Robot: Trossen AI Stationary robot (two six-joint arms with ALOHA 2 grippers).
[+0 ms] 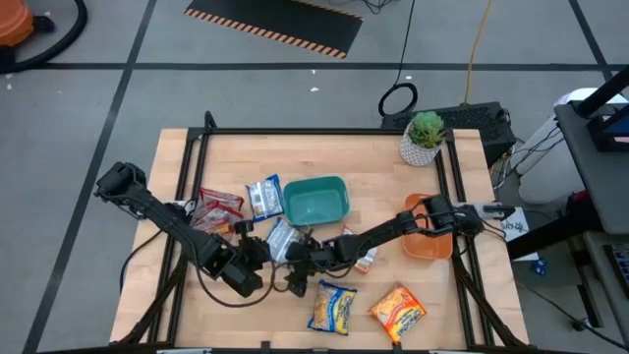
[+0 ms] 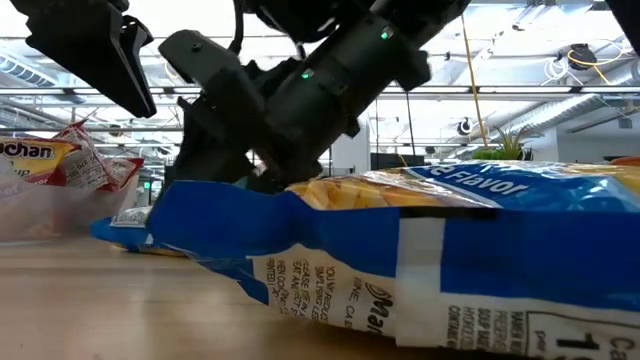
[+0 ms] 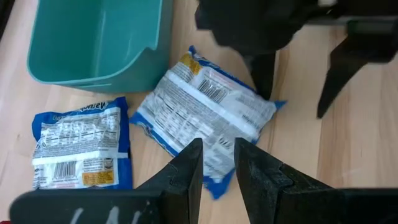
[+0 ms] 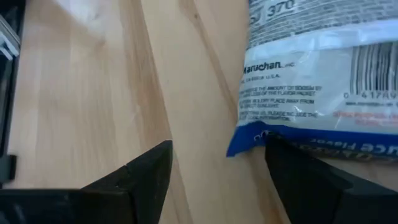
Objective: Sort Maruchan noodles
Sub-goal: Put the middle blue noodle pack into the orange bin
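Sorting barely begun: teal bin (image 1: 316, 200) holds nothing, packets scattered across the table (image 1: 177, 285). Both arms meet over one blue-and-white noodle packet (image 3: 205, 112) lying flat, back side up, just beside the bin, long axis slanting away from it. Right gripper (image 4: 217, 168) jaws spread beside its corner; left gripper (image 3: 217, 165) jaws nearly together, probably pinching its edge.

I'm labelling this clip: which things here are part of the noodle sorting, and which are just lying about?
Job: blue packets, red packet, orange packet, teal bin, orange tray, left pincer, right pincer.
Lying about: potted plant.
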